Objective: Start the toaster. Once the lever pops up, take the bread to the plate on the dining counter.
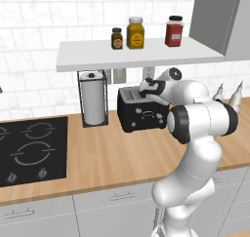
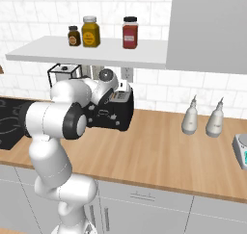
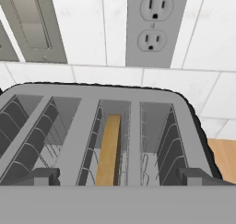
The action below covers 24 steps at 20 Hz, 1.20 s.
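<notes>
**Arm poised over toaster, bread down in its slot**

The gripper (image 3: 118, 184) hangs directly above the toaster (image 1: 141, 115) on the wood worktop (image 1: 107, 153), seemingly lined up to lift the slice. Its fingers (image 3: 39, 176) stand wide apart, gripping nothing. The bread (image 3: 109, 149) sits upright in the wire cradle of 1 slot; the neighbouring slots hold nothing. Above, 3 jars (image 1: 135, 32) line a shelf (image 1: 97, 58).

Three jars (image 1: 135, 33) on the shelf (image 1: 136, 55), paper-towel roll (image 1: 93, 98) beside black hob (image 1: 32, 149).
</notes>
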Available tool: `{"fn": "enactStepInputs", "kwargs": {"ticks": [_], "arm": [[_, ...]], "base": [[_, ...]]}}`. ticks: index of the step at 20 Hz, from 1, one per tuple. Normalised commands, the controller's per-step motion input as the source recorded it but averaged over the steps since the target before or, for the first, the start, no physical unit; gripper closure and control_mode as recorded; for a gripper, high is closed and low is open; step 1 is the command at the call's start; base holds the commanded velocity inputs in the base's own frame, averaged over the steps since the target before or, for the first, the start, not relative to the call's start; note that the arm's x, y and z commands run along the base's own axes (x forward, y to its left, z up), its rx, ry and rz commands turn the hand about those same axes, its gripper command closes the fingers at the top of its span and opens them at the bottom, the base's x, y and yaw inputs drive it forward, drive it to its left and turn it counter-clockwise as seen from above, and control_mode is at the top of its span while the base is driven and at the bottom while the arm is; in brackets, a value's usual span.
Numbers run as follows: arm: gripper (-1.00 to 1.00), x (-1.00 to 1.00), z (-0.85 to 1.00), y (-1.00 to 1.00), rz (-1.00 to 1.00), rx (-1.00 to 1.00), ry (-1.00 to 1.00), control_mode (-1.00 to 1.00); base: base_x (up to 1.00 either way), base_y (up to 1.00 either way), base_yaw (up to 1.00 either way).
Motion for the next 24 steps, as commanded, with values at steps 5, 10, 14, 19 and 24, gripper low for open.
{"fn": "enactStepInputs", "kwargs": {"ticks": [5, 10, 14, 19, 24], "arm": [[-1.00, 0.00, 0.00, 0.00, 0.00, 0.00, 0.00, -1.00], [-1.00, 0.00, 0.00, 0.00, 0.00, 0.00, 0.00, -1.00], [-1.00, 0.00, 0.00, 0.00, 0.00, 0.00, 0.00, -1.00], [-1.00, 0.00, 0.00, 0.00, 0.00, 0.00, 0.00, -1.00], [-1.00, 0.00, 0.00, 0.00, 0.00, 0.00, 0.00, -1.00]], "base": [[0.00, 0.00, 0.00], [0.00, 0.00, 0.00], [0.00, 0.00, 0.00], [0.00, 0.00, 0.00], [0.00, 0.00, 0.00]]}}
